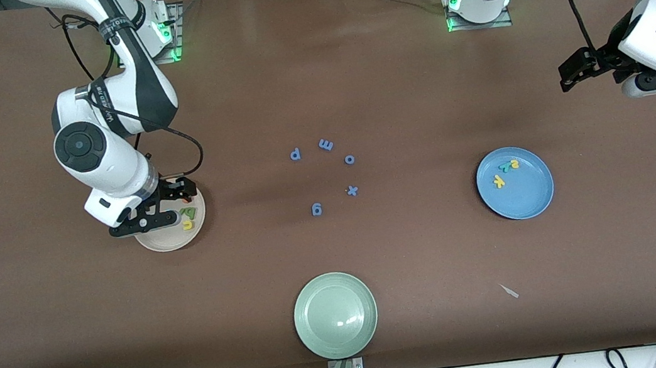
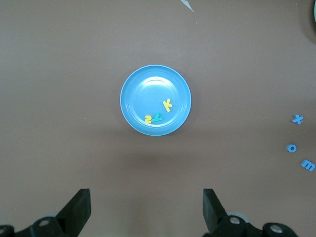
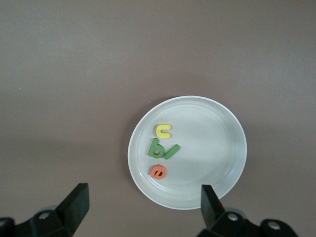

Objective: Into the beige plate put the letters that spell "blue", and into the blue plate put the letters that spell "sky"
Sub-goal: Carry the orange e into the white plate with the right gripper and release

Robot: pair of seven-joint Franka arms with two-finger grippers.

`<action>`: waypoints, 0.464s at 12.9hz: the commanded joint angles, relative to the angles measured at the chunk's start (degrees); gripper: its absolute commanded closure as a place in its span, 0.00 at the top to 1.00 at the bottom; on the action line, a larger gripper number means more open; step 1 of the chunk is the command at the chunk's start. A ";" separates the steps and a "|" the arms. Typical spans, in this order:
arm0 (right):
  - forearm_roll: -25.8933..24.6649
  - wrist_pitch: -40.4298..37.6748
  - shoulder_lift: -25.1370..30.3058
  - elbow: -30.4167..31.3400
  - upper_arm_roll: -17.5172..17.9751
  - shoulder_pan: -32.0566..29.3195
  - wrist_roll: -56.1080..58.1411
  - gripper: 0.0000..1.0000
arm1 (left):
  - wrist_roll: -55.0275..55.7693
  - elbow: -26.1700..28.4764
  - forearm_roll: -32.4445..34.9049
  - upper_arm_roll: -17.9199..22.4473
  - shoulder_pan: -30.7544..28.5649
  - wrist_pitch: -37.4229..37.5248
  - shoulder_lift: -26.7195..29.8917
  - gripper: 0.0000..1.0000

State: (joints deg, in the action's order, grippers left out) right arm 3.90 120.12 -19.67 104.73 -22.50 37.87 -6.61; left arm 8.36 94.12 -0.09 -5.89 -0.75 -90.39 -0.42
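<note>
The beige plate (image 3: 212, 143) holds the yellow u (image 3: 163, 131), green b (image 3: 155, 147), green l (image 3: 171, 152) and orange e (image 3: 158, 172). My right gripper (image 3: 144, 207) hangs open and empty over that plate's rim (image 1: 174, 242); in the front view the right gripper (image 1: 146, 219) hides part of the plate. The blue plate (image 2: 148, 91) holds the yellow k (image 2: 167, 104), teal y (image 2: 157, 117) and yellow s (image 2: 148, 119). My left gripper (image 2: 146, 207) is open and empty, high over bare table near the blue plate (image 1: 526, 196).
Blue letters p (image 1: 295, 154), m (image 1: 326, 144), o (image 1: 349, 159), x (image 1: 352, 190) and g (image 1: 317, 209) lie loose mid-table between the two plates. A pale green plate (image 1: 336, 315) sits nearest the front camera, with a small pale scrap (image 1: 510, 291) beside it.
</note>
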 commanded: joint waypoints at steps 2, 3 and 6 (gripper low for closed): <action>0.67 -1.03 0.68 -0.40 0.00 0.19 -0.16 1.00 | 0.51 -0.69 -0.70 0.09 0.14 1.09 0.42 1.00; 0.76 -1.03 0.68 -0.49 0.00 0.19 -0.16 1.00 | 0.51 -0.69 -0.70 0.09 0.14 1.09 0.42 1.00; 0.76 -1.03 0.60 -0.49 0.00 0.10 -0.07 1.00 | 0.43 -0.69 -0.70 0.18 0.14 1.09 0.42 1.00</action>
State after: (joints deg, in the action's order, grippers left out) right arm 3.91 120.12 -19.67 104.57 -22.50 37.87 -6.61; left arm 8.46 94.12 -0.09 -5.90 -0.75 -90.38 -0.42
